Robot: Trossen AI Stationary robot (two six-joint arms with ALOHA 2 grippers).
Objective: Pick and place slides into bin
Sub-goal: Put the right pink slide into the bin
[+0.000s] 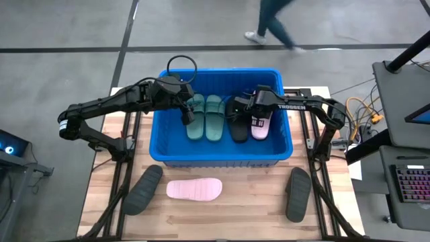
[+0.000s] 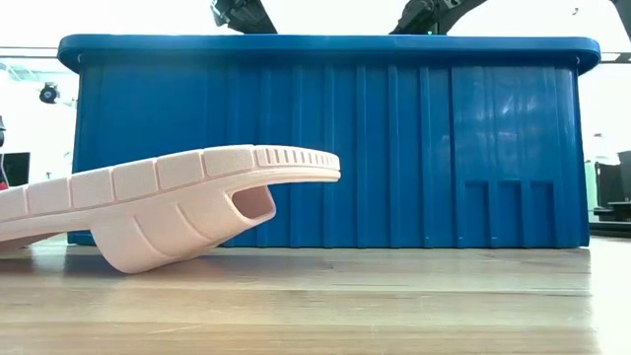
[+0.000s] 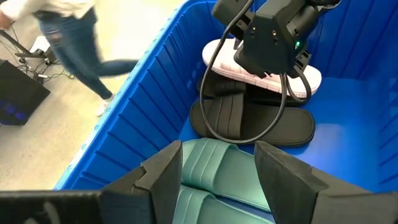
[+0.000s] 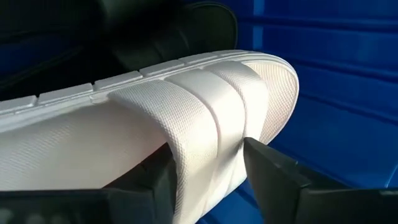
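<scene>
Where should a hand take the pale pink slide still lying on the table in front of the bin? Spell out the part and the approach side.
Probably the sole: the pink slide lies upside down, strap arching off the sole with an open gap between them in the low view. Come straight down from above, one finger on each long edge of the sole. The blue bin behind it leaves room.

Robotics lab: arm rig [image 1: 101, 111], keyboard [image 1: 411, 183]

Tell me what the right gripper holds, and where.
Cannot tell: right gripper straddles the wide strap of the pale pink rubber slide in the blue plastic bin.
</scene>
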